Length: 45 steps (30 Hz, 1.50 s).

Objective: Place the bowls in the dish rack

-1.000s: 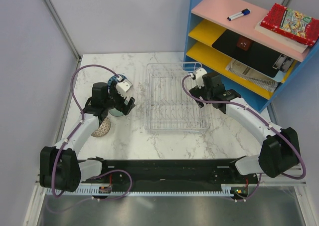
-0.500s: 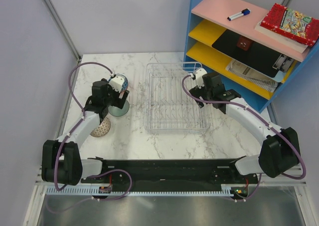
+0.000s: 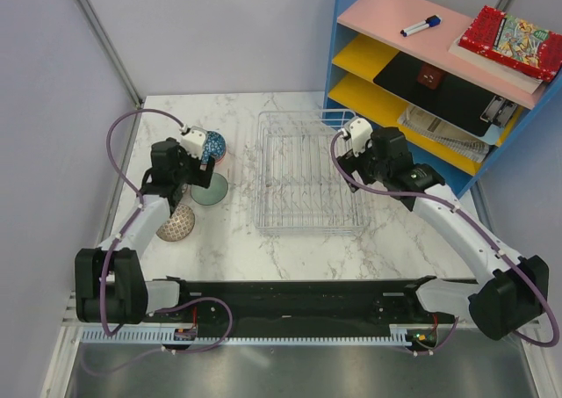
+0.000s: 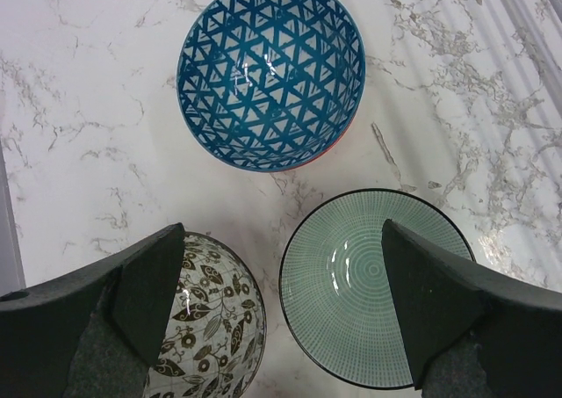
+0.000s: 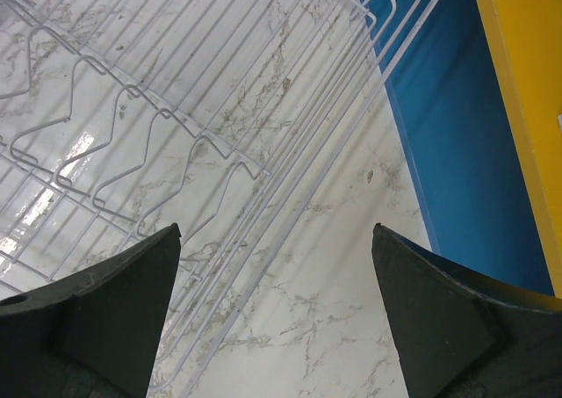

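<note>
Here I am hovering the left gripper (image 4: 281, 240), wide open and empty, above the blue bowl (image 4: 270, 73), green bowl (image 4: 351, 284) and leafy bowl (image 4: 215, 328), all sitting left of the bare rack (image 3: 307, 183); the right gripper (image 5: 277, 235), open too, is waiting at its right edge.

The left arm (image 3: 143, 220) and right arm (image 3: 450, 220) reach forward, elbows bowed outward. The left gripper (image 4: 281, 238) slants forward and down, jaws spread wide, holding nothing; the right gripper (image 5: 274, 236) does the same.
</note>
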{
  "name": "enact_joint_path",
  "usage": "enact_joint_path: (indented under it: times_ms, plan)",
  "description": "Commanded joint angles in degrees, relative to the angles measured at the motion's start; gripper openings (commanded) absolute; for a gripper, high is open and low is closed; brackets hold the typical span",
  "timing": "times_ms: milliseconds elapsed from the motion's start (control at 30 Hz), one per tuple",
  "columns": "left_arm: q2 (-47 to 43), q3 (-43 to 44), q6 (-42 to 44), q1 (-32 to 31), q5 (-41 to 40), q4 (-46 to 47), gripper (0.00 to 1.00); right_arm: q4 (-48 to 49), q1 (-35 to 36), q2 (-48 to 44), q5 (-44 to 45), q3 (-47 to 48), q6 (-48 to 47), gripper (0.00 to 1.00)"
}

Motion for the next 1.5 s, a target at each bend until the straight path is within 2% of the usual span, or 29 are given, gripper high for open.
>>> enact_joint_path:
  times_ms: [0, 133, 233, 533, 600, 800, 1167, 1367, 1467]
  plan:
    - [-0.35, 3.53, -2.43, 1.91, 2.00, 0.50, 1.00, 0.75, -0.01, -1.35, -2.17, 0.92, 0.22, 0.97]
    - [1.05, 6.42, -3.75, 7.69, 0.86, -2.39, 1.00, 0.75, -0.01, -1.09, -2.17, 0.83, 0.21, 0.97]
    - [2.72, 7.57, -3.84, 10.60, 3.93, -4.42, 1.00, 0.75, 0.08, -1.70, -2.26, 0.84, 0.04, 0.97]
    - [6.06, 6.96, -0.15, 12.10, 6.04, -3.55, 1.00, 0.75, -0.10, -1.44, -1.91, 0.57, -0.75, 0.97]
    - [7.29, 7.83, -0.41, 12.37, 3.68, -3.63, 1.00, 0.75, -0.01, -1.61, -2.00, 0.40, -0.93, 0.97]
    - [11.77, 10.91, -2.96, 18.25, 3.23, -4.69, 0.98, 0.66, -0.01, -2.32, -2.26, 0.22, -1.19, 0.97]
    - [17.57, 13.72, -0.86, 21.86, 6.48, -7.85, 0.88, 0.66, -0.01, -2.67, -2.26, 0.13, -1.19, 0.97]
    - [22.76, 16.71, -0.33, 22.92, 6.40, -9.96, 0.77, 0.57, -0.01, -2.84, -2.26, 0.13, -1.28, 0.97]
    - [23.73, 17.24, -0.15, 23.44, 6.57, -10.31, 0.66, 0.57, -0.10, -2.93, -2.17, 0.04, -1.37, 0.98]
